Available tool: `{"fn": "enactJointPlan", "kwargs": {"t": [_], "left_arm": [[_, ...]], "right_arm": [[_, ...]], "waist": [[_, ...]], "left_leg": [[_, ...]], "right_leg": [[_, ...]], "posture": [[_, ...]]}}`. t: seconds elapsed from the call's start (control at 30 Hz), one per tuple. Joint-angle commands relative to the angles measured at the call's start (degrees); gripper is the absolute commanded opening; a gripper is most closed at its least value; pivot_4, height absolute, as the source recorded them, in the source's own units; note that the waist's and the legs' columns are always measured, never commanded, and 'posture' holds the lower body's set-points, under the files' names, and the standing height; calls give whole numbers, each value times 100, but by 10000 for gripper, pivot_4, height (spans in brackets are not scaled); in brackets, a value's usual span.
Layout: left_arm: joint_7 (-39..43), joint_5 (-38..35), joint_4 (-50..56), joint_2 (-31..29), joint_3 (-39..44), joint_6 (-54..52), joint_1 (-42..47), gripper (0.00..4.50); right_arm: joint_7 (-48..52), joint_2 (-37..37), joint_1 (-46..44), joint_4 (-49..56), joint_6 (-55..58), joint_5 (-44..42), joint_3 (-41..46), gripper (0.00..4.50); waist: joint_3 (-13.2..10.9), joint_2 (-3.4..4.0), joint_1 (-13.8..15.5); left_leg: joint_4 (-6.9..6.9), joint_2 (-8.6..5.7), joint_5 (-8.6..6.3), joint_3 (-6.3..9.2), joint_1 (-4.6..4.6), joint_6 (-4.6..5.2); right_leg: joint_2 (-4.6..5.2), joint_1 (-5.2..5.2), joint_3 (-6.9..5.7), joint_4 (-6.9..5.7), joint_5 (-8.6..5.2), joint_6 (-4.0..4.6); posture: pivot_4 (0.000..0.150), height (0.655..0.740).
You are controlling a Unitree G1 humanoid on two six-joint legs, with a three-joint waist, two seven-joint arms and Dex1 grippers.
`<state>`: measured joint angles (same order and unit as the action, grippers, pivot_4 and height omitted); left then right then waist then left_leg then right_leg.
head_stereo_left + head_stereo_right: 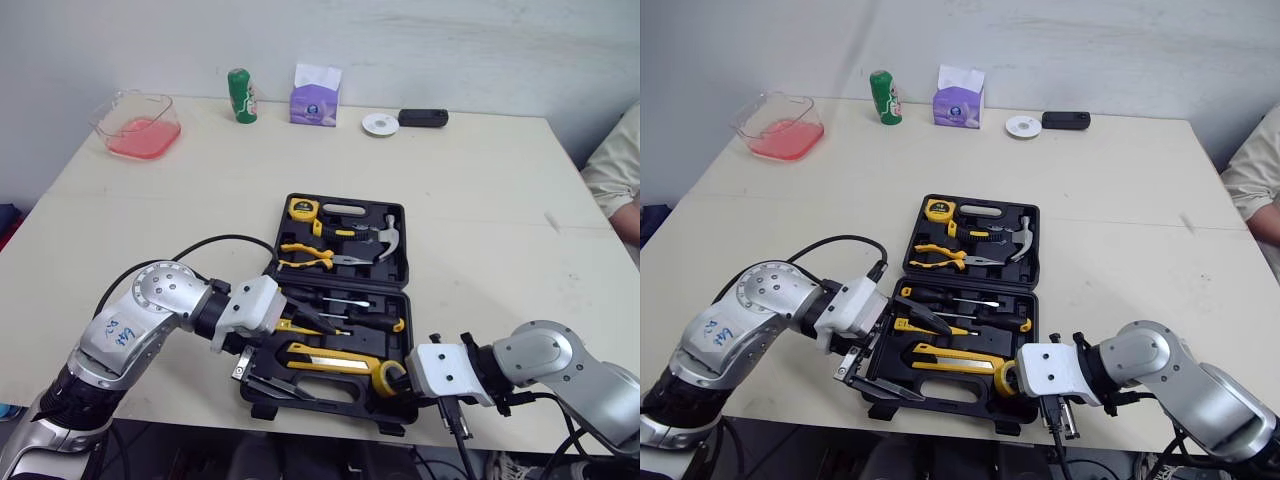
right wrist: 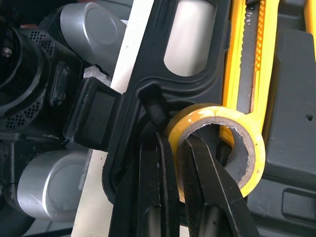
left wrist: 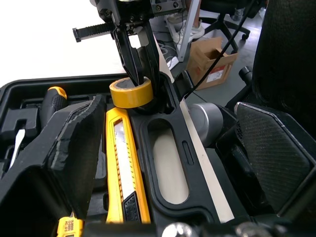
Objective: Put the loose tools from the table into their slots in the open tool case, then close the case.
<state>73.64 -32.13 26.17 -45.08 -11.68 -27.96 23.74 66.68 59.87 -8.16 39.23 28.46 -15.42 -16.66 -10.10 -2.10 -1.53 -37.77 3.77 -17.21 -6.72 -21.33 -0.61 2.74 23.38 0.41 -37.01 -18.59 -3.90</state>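
Right gripper point(image 2: 173, 148), lower right of centre in the head views: clamped on the yellow tape roll point(image 1: 388, 377), 1 finger through the hole and the other outside, pinching the roll's wall. The roll was at the near-right corner of the open tool case point(image 1: 340, 405), touching the end of the yellow utility knife point(image 1: 330, 358). Couldn't tell whether it was seated in a slot.

Left gripper point(image 1: 932, 360), lower left of centre: fingers spread wide, holding nothing. 1 finger was over the near tray above the knife, the other ran outside the case's near rim.

The case lay flat and open at frame centre on the table point(image 1: 480, 200).
- Near half: the knife, with screwdrivers point(image 1: 340, 300) slotted just beyond it.
- Far half: pliers point(image 1: 305, 258) on the left, hammer point(image 1: 385, 238) on the right, tape measure point(image 1: 300, 209) in the far-left corner.

Along the table's far edge, upper frame, left to right:
- clear container point(image 1: 140, 125) with pink contents
- green can point(image 1: 241, 95)
- purple tissue box point(image 1: 315, 98)
- small white disc point(image 1: 380, 123)
- black oblong object point(image 1: 422, 118)

A person's sleeve point(image 1: 615, 170) sat at the right edge of frame.
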Motion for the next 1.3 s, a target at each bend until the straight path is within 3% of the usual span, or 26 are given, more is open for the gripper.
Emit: {"fn": "enactJointPlan", "kwargs": {"t": [0.03,0.6,0.63,0.8,1.0,1.1,1.23,1.3], "left_arm": [[21,62,13,65,-45,101,74,45000],[123,140,-11,184,-118,147,168,45000],[131,146,-28,193,-122,150,185,45000],[171,159,-79,199,-135,182,228,45000],[198,173,-147,228,-158,200,310,45000],[179,184,-172,255,-179,191,356,45000],[180,165,-154,248,-163,147,375,45000],[182,161,-156,242,-154,139,381,45000]], "right_arm": [[64,-54,48,31,74,20,-188,238],[96,82,557,220,-165,25,77,238],[115,70,599,259,-113,-108,145,9364],[297,178,883,538,145,-1072,1031,32082],[264,-101,989,218,-293,-1179,1346,32082],[160,-718,1032,-258,-1074,-938,1142,23703],[89,-1064,1063,-587,-1162,-876,931,2273],[83,-1116,1068,-805,-1392,-604,802,478]], "waist": [[1,-1,-3],[1,-2,2],[1,-2,2],[1,-1,10],[0,-3,-4],[0,-4,-3],[-2,0,-5],[-2,0,-4]], "left_leg": [[0,1,0,0,1,0],[0,4,-1,2,2,-2],[0,4,-1,3,2,-1],[3,5,-1,3,0,-2],[0,4,-1,1,1,-1],[1,4,-1,4,1,-2],[2,4,0,1,0,-3],[-3,4,0,-1,1,-3]], "right_leg": [[0,0,0,0,0,0],[-6,-3,0,0,-2,3],[-6,-3,0,0,-2,3],[-7,-1,0,0,-3,4],[-6,-2,3,1,-1,1],[-12,-2,2,0,-2,2],[-10,0,4,-2,-2,1],[-9,-1,4,-3,-1,0]], "posture": [[1500,7244],[1500,7244],[1500,7244],[1500,7244],[1500,7244],[1500,7244],[1500,7244],[1500,7244]]}}
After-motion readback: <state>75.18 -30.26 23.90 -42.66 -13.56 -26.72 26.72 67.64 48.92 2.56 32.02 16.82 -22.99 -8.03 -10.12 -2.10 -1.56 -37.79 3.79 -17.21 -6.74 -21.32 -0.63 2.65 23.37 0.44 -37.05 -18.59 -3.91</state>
